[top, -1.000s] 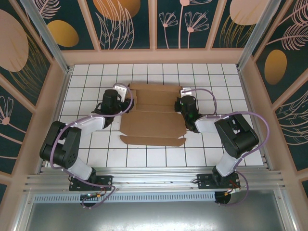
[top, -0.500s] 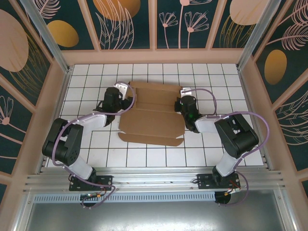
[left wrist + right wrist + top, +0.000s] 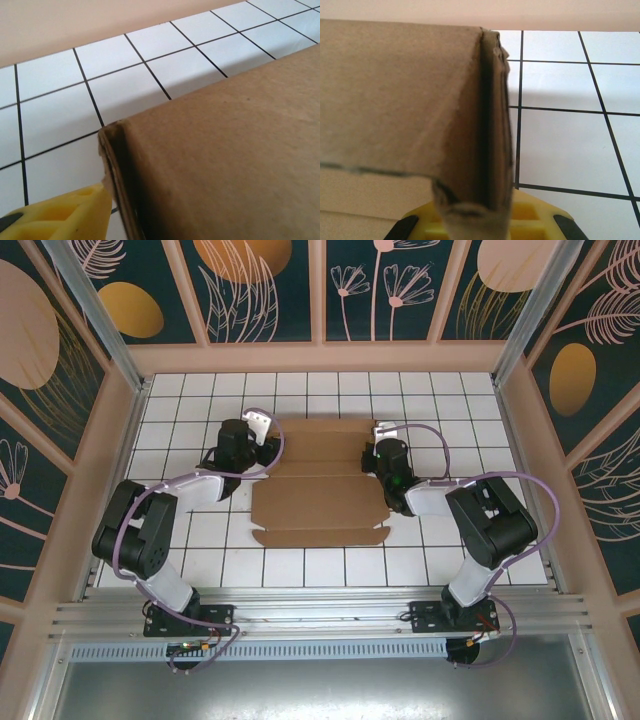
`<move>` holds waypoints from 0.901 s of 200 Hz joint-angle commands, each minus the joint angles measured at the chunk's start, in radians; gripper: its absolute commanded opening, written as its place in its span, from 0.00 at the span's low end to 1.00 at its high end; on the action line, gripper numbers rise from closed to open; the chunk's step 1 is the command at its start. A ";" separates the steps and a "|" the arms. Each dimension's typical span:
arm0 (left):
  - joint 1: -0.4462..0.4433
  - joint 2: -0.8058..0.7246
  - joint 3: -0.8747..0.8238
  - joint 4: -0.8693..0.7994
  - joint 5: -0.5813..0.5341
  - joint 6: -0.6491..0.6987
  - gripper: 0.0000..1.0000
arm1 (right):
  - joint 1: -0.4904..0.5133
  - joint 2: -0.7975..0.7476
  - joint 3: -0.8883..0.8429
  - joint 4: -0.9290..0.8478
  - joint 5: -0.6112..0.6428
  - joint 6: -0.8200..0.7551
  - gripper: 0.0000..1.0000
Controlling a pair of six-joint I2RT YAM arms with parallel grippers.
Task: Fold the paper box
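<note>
The white tiled table (image 3: 300,565) carries the paper box (image 3: 320,485) at its centre, opened out, with its near flap lying flat toward 6 o'clock.

The left gripper (image 3: 266,437) stands at the box's 10 o'clock corner. In the left wrist view, one yellow finger (image 3: 65,215) sits at 7 o'clock, just beside a raised corner of the cardboard (image 3: 225,150). Contact cannot be confirmed, but this gripper is about half open.

The right gripper (image 3: 377,448) stands at the box's 2 o'clock corner. In the right wrist view, a doubled cardboard wall (image 3: 395,100) stands upright, and its folded edge runs straight down to 6 o'clock into the gripper (image 3: 480,220). The yellow fingers (image 3: 535,215) lie on either side of it, and the jaws are clenched, grasping that edge.
</note>
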 commanded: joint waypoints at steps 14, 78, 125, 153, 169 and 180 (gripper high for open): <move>0.001 -0.026 -0.003 -0.021 -0.011 -0.014 0.51 | 0.001 -0.004 0.002 -0.015 -0.020 0.011 0.00; 0.001 -0.046 -0.028 -0.105 -0.085 -0.118 0.54 | 0.011 0.002 0.006 -0.010 0.006 0.013 0.00; 0.001 -0.030 -0.014 -0.124 -0.094 -0.178 0.20 | 0.028 0.003 0.011 -0.011 0.038 0.014 0.00; 0.001 -0.021 -0.007 -0.128 -0.101 -0.222 0.05 | 0.030 -0.008 0.005 -0.012 0.056 0.020 0.00; -0.001 -0.020 -0.010 -0.130 -0.097 -0.250 0.15 | 0.030 -0.014 0.004 -0.013 0.057 0.030 0.00; -0.001 -0.022 -0.017 -0.135 -0.104 -0.270 0.29 | 0.030 -0.018 0.002 -0.014 0.062 0.030 0.00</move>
